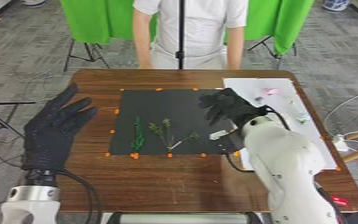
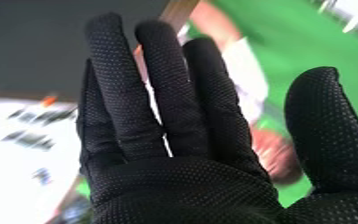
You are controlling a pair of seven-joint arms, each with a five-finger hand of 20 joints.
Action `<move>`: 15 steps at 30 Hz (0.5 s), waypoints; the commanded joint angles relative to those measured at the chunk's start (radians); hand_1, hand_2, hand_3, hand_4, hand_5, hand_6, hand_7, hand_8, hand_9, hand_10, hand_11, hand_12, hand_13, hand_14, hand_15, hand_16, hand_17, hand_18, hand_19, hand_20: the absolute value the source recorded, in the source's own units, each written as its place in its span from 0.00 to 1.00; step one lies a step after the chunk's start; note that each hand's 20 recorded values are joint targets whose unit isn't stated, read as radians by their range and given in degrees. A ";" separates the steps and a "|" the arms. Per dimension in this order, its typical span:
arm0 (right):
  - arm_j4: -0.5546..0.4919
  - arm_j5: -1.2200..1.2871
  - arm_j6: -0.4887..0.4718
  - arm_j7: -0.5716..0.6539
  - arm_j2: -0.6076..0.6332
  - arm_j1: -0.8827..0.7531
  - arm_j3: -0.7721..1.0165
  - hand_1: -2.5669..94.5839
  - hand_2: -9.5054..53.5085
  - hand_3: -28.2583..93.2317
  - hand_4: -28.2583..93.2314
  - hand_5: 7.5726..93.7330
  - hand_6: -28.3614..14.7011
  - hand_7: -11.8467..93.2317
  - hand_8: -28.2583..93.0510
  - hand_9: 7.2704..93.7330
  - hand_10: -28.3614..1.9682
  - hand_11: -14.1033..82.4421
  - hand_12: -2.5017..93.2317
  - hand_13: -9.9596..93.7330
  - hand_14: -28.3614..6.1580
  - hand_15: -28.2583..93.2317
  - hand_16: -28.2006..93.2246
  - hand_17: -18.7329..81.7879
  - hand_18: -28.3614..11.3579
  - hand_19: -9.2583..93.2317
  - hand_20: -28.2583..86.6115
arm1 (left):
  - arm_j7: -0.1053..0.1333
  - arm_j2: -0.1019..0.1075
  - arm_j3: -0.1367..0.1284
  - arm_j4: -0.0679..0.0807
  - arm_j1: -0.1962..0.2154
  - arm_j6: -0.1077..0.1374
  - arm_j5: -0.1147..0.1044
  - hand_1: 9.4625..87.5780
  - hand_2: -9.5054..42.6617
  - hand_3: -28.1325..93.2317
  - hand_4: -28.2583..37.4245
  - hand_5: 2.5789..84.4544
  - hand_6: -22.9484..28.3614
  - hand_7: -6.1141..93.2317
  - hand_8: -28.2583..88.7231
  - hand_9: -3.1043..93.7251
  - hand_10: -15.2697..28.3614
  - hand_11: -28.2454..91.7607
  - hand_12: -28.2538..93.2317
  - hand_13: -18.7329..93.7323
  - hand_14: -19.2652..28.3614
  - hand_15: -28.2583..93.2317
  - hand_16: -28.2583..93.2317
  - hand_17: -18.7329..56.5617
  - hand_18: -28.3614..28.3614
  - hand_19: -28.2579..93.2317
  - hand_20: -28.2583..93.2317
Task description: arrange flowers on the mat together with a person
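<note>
on the dark mat (image 1: 158,105) lie green sprigs (image 1: 139,136); over its right edge my right robot hand (image 1: 234,107) is open, empty; left of the mat, my left robot hand (image 1: 49,134) likewise.

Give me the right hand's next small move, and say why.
I'd ease the right hand sideways toward the pink flower, to pick it up. The hand is open and empty near the mat's right edge, and that flower lies on the white sheet close by, while green stems lie on the mat.
</note>
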 commanded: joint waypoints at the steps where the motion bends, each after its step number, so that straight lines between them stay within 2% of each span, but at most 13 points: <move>1: 0.030 0.983 0.114 -0.127 0.020 -0.190 0.292 0.22 0.29 0.87 0.00 0.56 0.56 0.22 0.13 0.59 0.27 0.30 0.14 0.57 0.16 0.55 0.32 0.27 0.10 0.65 0.33 | 0.041 0.013 0.007 0.023 0.036 0.012 -0.021 0.14 0.39 0.85 0.00 0.43 0.62 0.15 0.16 0.42 0.85 0.43 0.30 0.42 1.00 0.67 0.13 0.16 0.95 0.76 0.21; 4: 0.022 1.118 0.141 -0.188 0.006 -0.256 0.341 0.20 0.30 0.88 0.00 0.51 0.58 0.22 0.13 0.53 0.30 0.28 0.14 0.53 0.15 0.51 0.32 0.25 0.11 0.61 0.34 | 0.053 0.008 0.006 0.032 0.039 0.008 -0.019 0.13 0.39 0.85 0.00 0.42 0.61 0.15 0.16 0.42 0.84 0.42 0.30 0.42 1.00 0.66 0.12 0.15 0.94 0.75 0.20; 7: -0.001 1.129 0.148 -0.266 0.000 -0.327 0.360 0.19 0.30 0.88 0.00 0.45 0.61 0.21 0.13 0.48 0.32 0.25 0.14 0.49 0.15 0.47 0.33 0.24 0.11 0.58 0.34 | 0.066 0.000 0.010 0.042 0.043 0.007 -0.023 0.13 0.39 0.85 0.00 0.42 0.60 0.15 0.16 0.41 0.82 0.41 0.30 0.41 1.00 0.65 0.13 0.15 0.94 0.74 0.20; 8: -0.005 1.130 0.145 -0.283 -0.004 -0.343 0.365 0.18 0.30 0.89 0.00 0.43 0.62 0.21 0.14 0.47 0.32 0.25 0.14 0.49 0.15 0.46 0.34 0.24 0.11 0.58 0.35 | 0.080 0.005 0.013 0.044 0.049 0.006 -0.027 0.13 0.39 0.85 0.00 0.41 0.60 0.15 0.16 0.40 0.81 0.41 0.30 0.41 1.00 0.64 0.13 0.15 0.93 0.74 0.20; 10: -0.018 1.143 0.164 -0.318 0.001 -0.381 0.369 0.18 0.30 0.89 0.00 0.41 0.64 0.21 0.14 0.46 0.33 0.24 0.14 0.48 0.15 0.45 0.35 0.24 0.11 0.57 0.36 | 0.066 -0.006 0.009 0.050 0.052 -0.010 -0.017 0.12 0.38 0.85 0.00 0.41 0.59 0.15 0.16 0.39 0.80 0.40 0.30 0.41 0.99 0.62 0.13 0.15 0.93 0.73 0.20; 11: -0.023 1.147 0.163 -0.325 -0.002 -0.396 0.377 0.18 0.30 0.89 0.00 0.40 0.64 0.20 0.14 0.46 0.33 0.23 0.14 0.48 0.15 0.45 0.35 0.24 0.11 0.57 0.36 | 0.057 -0.010 0.009 0.050 0.053 -0.009 -0.015 0.12 0.38 0.85 0.00 0.41 0.59 0.15 0.16 0.39 0.79 0.40 0.30 0.41 0.99 0.62 0.13 0.15 0.93 0.72 0.20; 12: -0.027 1.147 0.163 -0.326 -0.003 -0.406 0.383 0.18 0.30 0.88 0.00 0.40 0.65 0.20 0.14 0.45 0.33 0.23 0.14 0.48 0.15 0.45 0.35 0.24 0.11 0.57 0.36 | 0.060 -0.007 0.013 0.049 0.055 -0.002 -0.022 0.12 0.38 0.85 0.00 0.41 0.59 0.15 0.16 0.39 0.79 0.39 0.30 0.41 0.99 0.61 0.14 0.15 0.93 0.72 0.21; 15: -0.029 1.124 0.159 -0.354 0.003 -0.417 0.389 0.18 0.30 0.88 0.00 0.39 0.65 0.20 0.14 0.45 0.33 0.23 0.14 0.48 0.15 0.45 0.36 0.24 0.11 0.57 0.36 | 0.063 -0.006 0.019 0.050 0.060 -0.003 -0.019 0.11 0.38 0.85 0.00 0.40 0.58 0.15 0.16 0.39 0.79 0.39 0.30 0.41 0.99 0.61 0.15 0.14 0.93 0.71 0.21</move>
